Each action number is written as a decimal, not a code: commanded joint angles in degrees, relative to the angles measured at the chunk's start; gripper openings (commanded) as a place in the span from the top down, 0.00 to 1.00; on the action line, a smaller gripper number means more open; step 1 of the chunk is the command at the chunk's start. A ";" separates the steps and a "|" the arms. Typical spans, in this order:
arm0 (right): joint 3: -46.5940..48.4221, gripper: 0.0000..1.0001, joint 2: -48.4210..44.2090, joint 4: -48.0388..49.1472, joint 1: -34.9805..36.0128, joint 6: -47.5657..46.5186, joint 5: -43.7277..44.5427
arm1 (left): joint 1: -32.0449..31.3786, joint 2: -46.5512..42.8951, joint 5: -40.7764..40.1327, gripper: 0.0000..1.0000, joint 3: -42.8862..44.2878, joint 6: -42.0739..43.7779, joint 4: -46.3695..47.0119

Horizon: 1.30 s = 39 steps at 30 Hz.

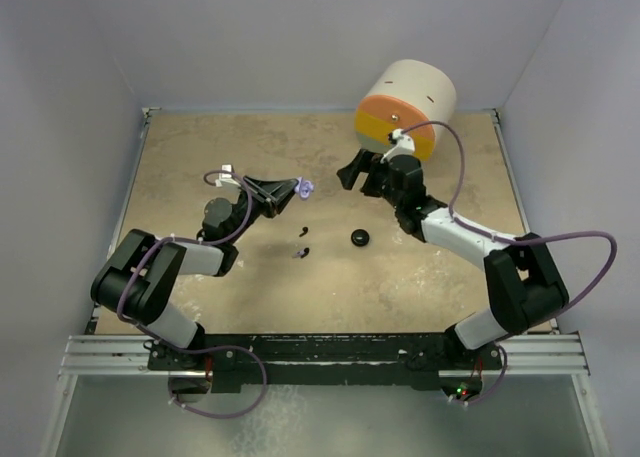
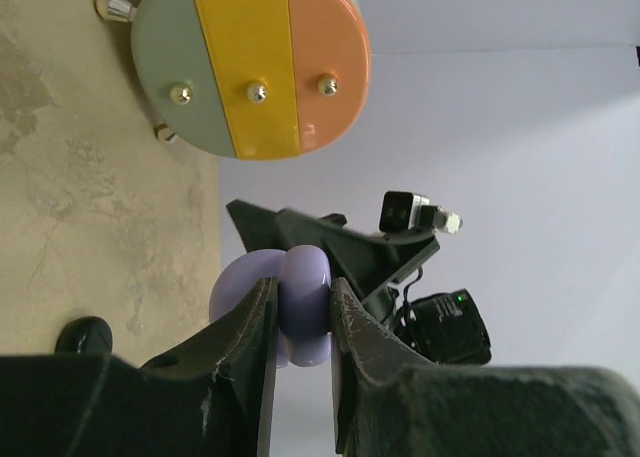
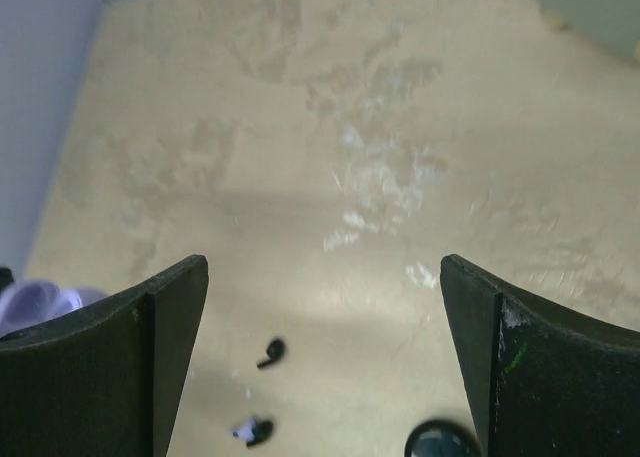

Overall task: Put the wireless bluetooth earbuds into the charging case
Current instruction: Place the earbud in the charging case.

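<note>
- Top view: the left gripper (image 1: 297, 188) is pinched narrow on the lavender case (image 1: 306, 187). The right gripper (image 1: 365, 174) is spread wide and empty. Two earbuds (image 1: 303, 231) lie between the arms, near a black puck (image 1: 360, 238).
- Left wrist: both fingers (image 2: 255, 327) clamp the case (image 2: 303, 302).
- Right wrist: the jaws are wide apart with nothing between them, and the earbuds (image 3: 271, 352) lie below.

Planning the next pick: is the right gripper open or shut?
Open: the right gripper has its fingers wide apart above the table, nothing between them.
</note>
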 commanded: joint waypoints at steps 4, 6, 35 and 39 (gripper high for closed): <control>0.81 0.00 -2.44 -10.67 9.18 -7.71 14.88 | 0.26 -1.58 -1.50 1.00 -0.12 1.97 0.19; 0.95 0.00 -2.80 -11.80 10.96 -7.87 16.76 | 0.26 -1.55 -1.68 1.00 0.04 2.15 -0.19; 12.79 0.00 6.16 -17.94 20.14 -7.03 23.25 | -0.86 2.46 -0.90 1.00 -0.11 1.71 2.77; 14.66 0.00 7.35 -18.42 20.06 -6.90 25.21 | -0.88 2.40 -0.90 1.00 -1.58 1.29 4.16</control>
